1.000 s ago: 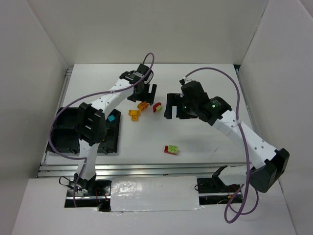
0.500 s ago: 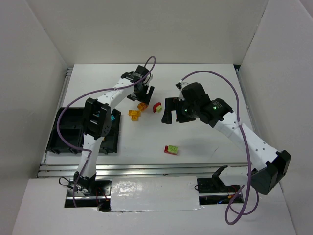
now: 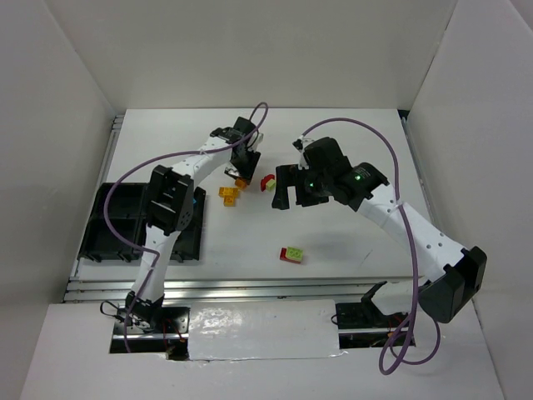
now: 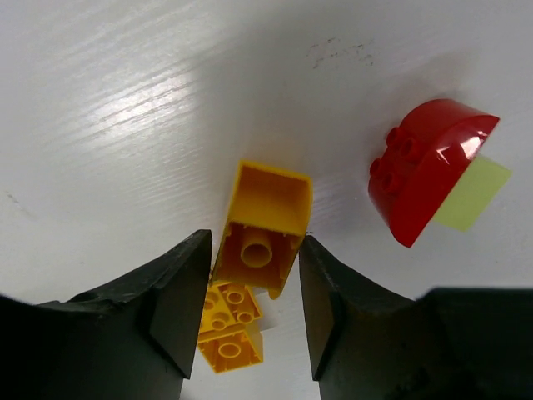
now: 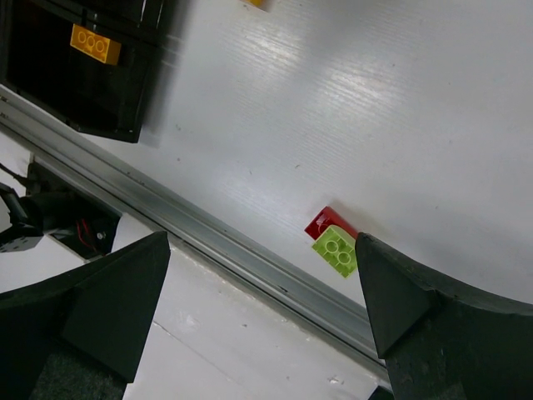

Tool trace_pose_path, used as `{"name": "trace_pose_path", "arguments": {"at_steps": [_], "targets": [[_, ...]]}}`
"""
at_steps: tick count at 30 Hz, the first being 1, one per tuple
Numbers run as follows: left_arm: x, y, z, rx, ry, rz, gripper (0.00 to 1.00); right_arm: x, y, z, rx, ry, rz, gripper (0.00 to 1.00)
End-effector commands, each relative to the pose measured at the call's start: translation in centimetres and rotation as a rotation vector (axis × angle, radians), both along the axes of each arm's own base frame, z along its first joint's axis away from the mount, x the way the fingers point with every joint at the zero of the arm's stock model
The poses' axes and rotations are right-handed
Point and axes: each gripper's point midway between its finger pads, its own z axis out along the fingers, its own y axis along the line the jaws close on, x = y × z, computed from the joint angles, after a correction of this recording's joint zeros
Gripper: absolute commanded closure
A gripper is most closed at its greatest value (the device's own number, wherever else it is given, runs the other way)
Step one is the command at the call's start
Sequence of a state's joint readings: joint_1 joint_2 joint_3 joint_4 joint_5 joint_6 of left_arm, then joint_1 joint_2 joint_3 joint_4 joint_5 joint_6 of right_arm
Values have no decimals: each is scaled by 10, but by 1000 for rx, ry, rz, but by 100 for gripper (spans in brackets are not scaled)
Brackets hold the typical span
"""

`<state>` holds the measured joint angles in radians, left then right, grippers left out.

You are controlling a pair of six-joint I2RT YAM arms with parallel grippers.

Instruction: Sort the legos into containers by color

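Note:
An orange-yellow lego lies on the white table with its hollow side towards the camera. My left gripper is closing on it, one finger on each side. A second orange-yellow lego lies just in front of it to the left, and a red domed lego with a lime green piece lies to the right. From above, the left gripper sits over the yellow pair, with the red domed lego beside it. My right gripper hangs open and empty next to it. The containers are a black tray at the left.
A red and lime green lego lies alone near the front, also visible in the right wrist view. One tray compartment holds an orange lego. An aluminium rail runs along the table's near edge. White walls enclose the table.
My left gripper came down around the orange-yellow lego and its jaws closed in from wide open. My right arm shifted a little to the left, still open.

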<state>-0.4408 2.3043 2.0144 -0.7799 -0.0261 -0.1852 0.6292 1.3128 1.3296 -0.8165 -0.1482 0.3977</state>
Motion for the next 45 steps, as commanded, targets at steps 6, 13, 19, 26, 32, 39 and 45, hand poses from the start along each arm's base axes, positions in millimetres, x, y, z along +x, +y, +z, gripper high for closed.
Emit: {"name": "trace_pose_path", "arguments": {"at_steps": [6,13,19,26,32,39,45], "targets": [[11,1,-12,-7,18,5,55,9,3,20,22,-60,15,0],[29,2,56,-42,-136,85,100,11,6,20,26,-63,19,0],[26,59,184,-53,-392,400,100,14,9,19,37,-61,17,0],[-76,165,170,25,-210,831,100,16,12,11,36,-57,24,0],[-161,211,169,91,-199,1008,100,25,26,5,51,-32,52,0],[-209,226,137,131,-108,1059,91,29,41,-1,79,6,95,0],[-222,223,113,102,-90,1055,74,35,45,-5,61,13,110,0]]}}
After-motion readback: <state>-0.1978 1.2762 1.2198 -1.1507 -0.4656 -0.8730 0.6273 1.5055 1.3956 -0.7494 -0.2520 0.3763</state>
